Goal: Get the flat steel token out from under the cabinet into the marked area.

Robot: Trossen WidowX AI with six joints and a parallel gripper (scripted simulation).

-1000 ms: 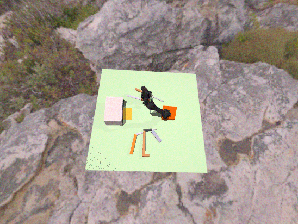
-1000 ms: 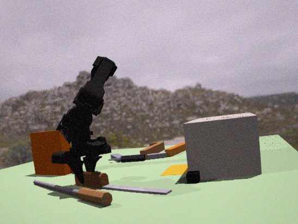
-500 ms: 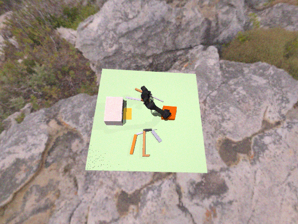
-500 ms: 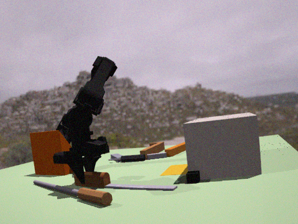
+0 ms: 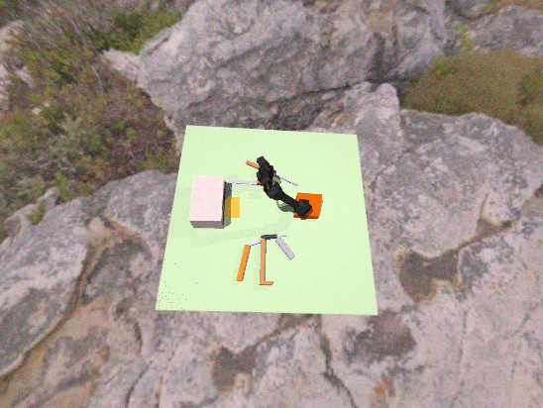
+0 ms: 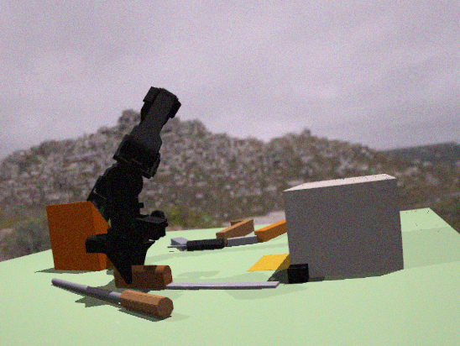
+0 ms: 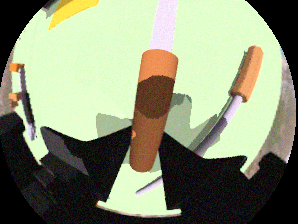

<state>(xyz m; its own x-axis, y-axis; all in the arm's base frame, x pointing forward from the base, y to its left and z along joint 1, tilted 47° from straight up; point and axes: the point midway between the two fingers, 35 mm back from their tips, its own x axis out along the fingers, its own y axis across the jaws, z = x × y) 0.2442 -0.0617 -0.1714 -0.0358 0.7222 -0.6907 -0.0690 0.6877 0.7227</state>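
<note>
The steel token is not visible in any view. The pale cabinet (image 5: 207, 198) (image 6: 344, 231) stands at the left of the table in the top view. The yellow marked area (image 5: 235, 208) (image 6: 269, 262) (image 7: 75, 10) lies in front of it. My gripper (image 7: 147, 131) is shut on the brown handle (image 6: 148, 277) (image 7: 159, 65) of a flat-bladed tool, low over the table. The tool's thin grey blade (image 5: 243, 182) (image 6: 227, 285) (image 7: 164, 25) points toward the cabinet's front, its tip just short of it, to one side of the marked area. The fingertips are hidden in the top view.
A second tool with a rounded brown handle (image 5: 252, 163) (image 6: 144, 303) (image 7: 249, 74) lies beside the held one. A black block (image 6: 298, 274) is at the cabinet's front corner. An orange stick (image 5: 243, 262), an L-shaped brown stick (image 5: 263, 262) and a grey blade (image 5: 285, 248) lie across the table. An orange block (image 5: 315, 203) (image 6: 73, 239) stands by the arm's base.
</note>
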